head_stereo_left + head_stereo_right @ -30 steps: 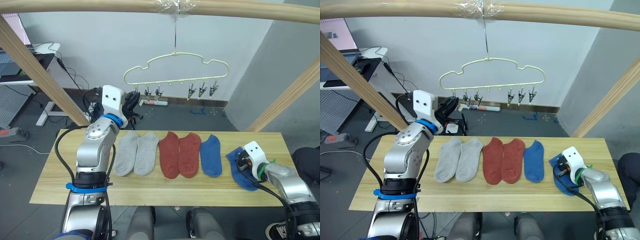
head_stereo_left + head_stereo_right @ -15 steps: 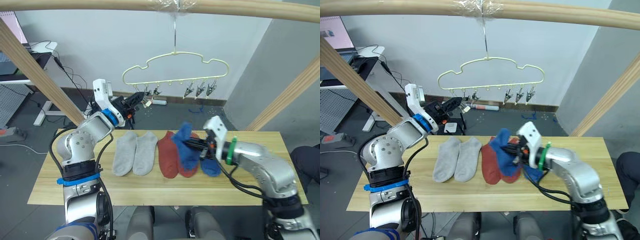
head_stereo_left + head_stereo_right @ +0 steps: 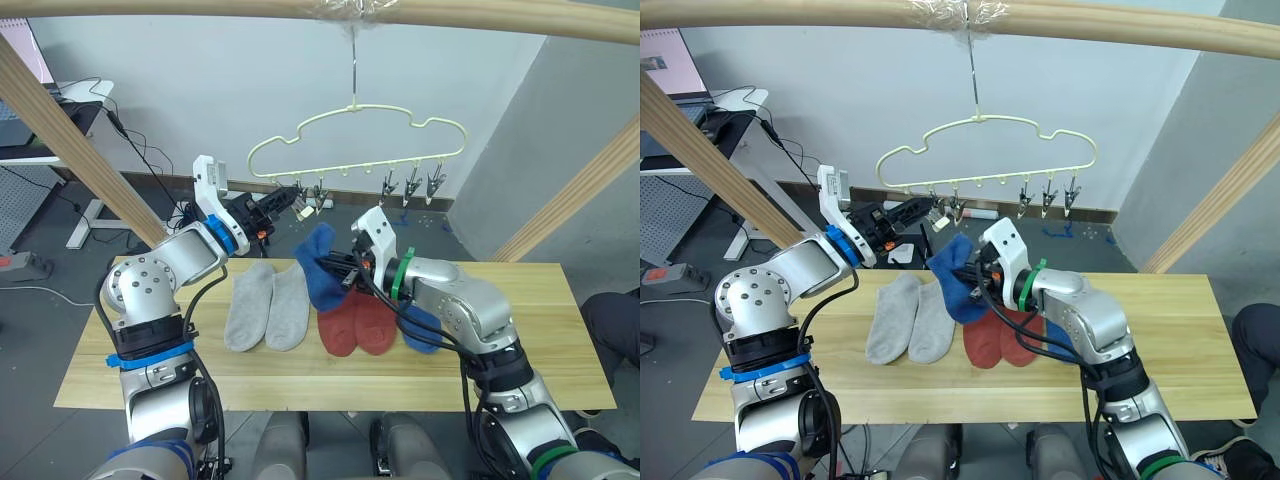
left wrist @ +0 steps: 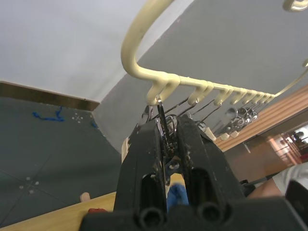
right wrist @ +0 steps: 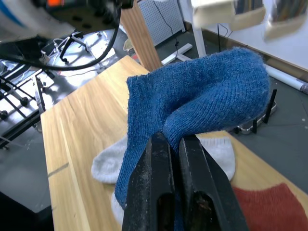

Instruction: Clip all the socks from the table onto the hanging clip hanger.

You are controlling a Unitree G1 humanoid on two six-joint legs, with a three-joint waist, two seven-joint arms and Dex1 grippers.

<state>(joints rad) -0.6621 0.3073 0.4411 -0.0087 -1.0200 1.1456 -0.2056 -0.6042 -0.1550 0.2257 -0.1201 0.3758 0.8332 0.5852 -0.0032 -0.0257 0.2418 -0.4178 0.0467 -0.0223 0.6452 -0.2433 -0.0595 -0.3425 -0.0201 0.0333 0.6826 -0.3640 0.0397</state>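
Six socks are what we count in the head views: two light grey socks [image 3: 267, 305] lie side by side toward the left of the table [image 3: 90, 370], two rust red socks [image 3: 358, 324] lie next to them near the middle, one blue sock on the table [image 3: 422, 330] shows partly behind the right arm, and another blue sock [image 3: 318, 264] is lifted above the tabletop. We see the right gripper [image 3: 346, 267] pinching that raised blue sock, which hangs over the seam between the grey and red pairs. The clip hanger [image 3: 356, 138] dangles by its hook from the wooden pole [image 3: 200, 8] above the far edge of the table, its row of clips hanging below the bar. The left gripper [image 3: 286, 199] reaches up to the leftmost end of that row. In the left wrist view we see the left gripper's [image 4: 167, 144] two black fingers pressed close together around one metal clip [image 4: 162, 126] at the hanger's curved end, squeezing it. In the right wrist view we see the right gripper's [image 5: 175, 159] fingers nearly closed, with a fold of the blue sock caught between them; the sock drapes over the fingertips, with the grey socks and a corner of red sock on the wood beneath.
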